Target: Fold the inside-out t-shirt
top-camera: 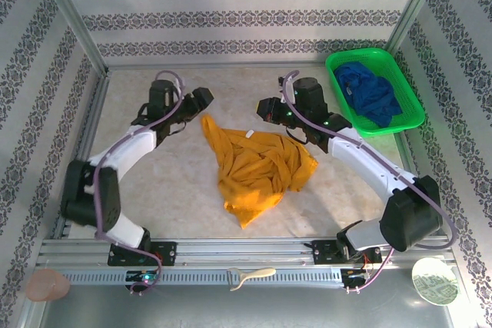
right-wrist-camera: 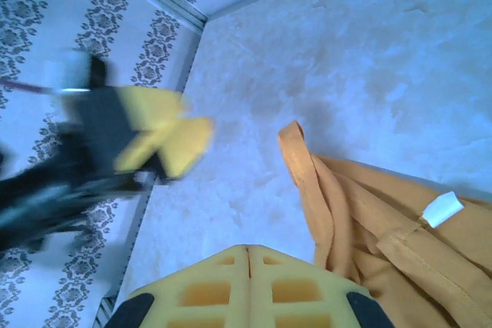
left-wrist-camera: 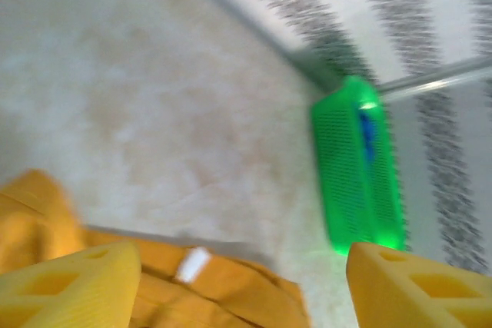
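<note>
Left gripper (top-camera: pixel 201 99): fingers (left-wrist-camera: pixel 73 286) seen spread wide, nothing held between them, just over the shirt's far corner. Right gripper (top-camera: pixel 267 108): fingers (right-wrist-camera: pixel 207 289) pressed together, nothing clamped. Inside-out t-shirt (top-camera: pixel 257 165) found crumpled mid-table between both grippers, white label (right-wrist-camera: pixel 443 209) exposed. Blue garment (top-camera: pixel 369 91) lodged in green basket (top-camera: pixel 354 54).

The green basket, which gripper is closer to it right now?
Right. The right gripper is by the t-shirt's far right corner, left of the green basket; the left gripper is farther off, across the t-shirt.
</note>
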Controlling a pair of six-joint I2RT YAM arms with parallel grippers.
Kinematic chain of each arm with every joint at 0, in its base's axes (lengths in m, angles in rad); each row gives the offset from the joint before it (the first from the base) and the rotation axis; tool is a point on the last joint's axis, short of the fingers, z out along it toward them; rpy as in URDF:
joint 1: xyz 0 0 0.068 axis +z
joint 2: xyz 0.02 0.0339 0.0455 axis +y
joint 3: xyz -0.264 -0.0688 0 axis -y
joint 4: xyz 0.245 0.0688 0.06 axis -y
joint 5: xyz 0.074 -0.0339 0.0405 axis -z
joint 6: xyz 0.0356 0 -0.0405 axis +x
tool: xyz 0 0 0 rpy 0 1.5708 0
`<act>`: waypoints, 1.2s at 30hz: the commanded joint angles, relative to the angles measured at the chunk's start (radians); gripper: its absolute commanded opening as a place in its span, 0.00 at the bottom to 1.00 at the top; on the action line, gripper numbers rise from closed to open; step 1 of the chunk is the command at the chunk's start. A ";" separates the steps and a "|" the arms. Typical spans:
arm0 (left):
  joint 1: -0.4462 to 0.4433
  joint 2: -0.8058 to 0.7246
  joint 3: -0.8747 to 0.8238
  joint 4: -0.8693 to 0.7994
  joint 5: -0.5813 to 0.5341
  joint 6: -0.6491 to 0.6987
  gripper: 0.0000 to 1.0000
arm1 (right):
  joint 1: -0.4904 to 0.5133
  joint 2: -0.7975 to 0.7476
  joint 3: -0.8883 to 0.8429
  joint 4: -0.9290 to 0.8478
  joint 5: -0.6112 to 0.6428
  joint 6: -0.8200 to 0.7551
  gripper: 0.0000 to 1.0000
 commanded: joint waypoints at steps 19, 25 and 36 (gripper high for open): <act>-0.413 -0.084 -0.101 -0.515 -0.159 0.407 0.77 | 0.120 -0.039 -0.376 -0.065 0.285 0.016 0.56; -0.643 0.078 -0.020 -0.491 -0.437 0.446 0.78 | 0.119 -0.030 -0.438 -0.052 0.329 0.037 0.56; -0.707 0.423 0.222 -0.586 -0.710 0.477 0.43 | 0.042 -0.105 -0.571 0.028 0.322 0.092 0.44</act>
